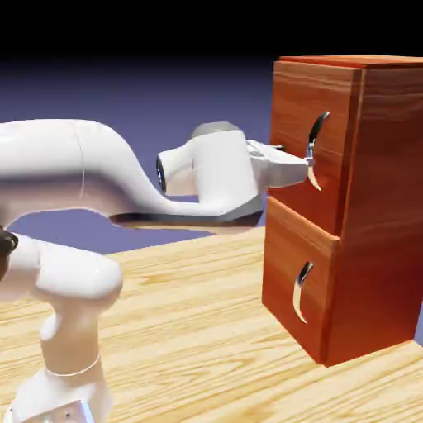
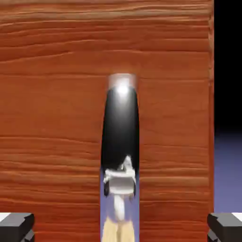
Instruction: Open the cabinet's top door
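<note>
Exterior view: the cabinet [image 1: 384,190] stands at the right of the frame on the wood-grained desk [image 1: 190,330], its top door [image 1: 301,116] in the upper right, flush with the front, above a lower panel [image 1: 289,273] at lower right. The arm [image 1: 83,165] reaches in from the left edge, the hand [image 1: 310,159] at the top door's curved silver handle [image 1: 318,136]. In the hand view, its fingers are spread wide at the bottom corners, the handle between them and touching neither; it grips nothing.
</note>
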Robot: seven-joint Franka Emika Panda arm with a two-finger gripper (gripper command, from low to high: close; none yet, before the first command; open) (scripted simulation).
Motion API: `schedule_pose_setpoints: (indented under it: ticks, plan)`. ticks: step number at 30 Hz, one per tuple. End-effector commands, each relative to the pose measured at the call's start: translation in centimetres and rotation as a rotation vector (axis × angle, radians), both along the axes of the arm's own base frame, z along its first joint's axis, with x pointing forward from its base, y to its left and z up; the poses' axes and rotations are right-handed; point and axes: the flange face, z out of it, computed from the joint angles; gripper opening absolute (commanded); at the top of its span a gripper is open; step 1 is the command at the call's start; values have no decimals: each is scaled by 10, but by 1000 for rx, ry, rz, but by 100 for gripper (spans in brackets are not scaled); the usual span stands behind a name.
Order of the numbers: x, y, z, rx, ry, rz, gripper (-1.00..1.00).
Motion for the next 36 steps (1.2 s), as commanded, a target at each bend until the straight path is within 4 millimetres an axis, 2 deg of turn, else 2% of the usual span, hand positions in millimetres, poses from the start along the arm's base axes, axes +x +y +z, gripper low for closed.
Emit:
schedule_pose_setpoints:
  ticks: [1, 2, 3, 4, 16, 29, 36]
  plan:
    - [10, 1, 0, -1, 0, 0, 100]
    - [19, 2, 0, -3, -1, -1, 100]
    - [19, 2, 0, -3, -1, -1, -100]
    - [19, 2, 0, -3, -1, -1, -100]
    - [-35, 42, 0, -3, -1, -258, -100]
    - [-70, 84, 0, -3, 0, -463, -100]
    - [-89, 116, 0, -3, 0, -605, -100]
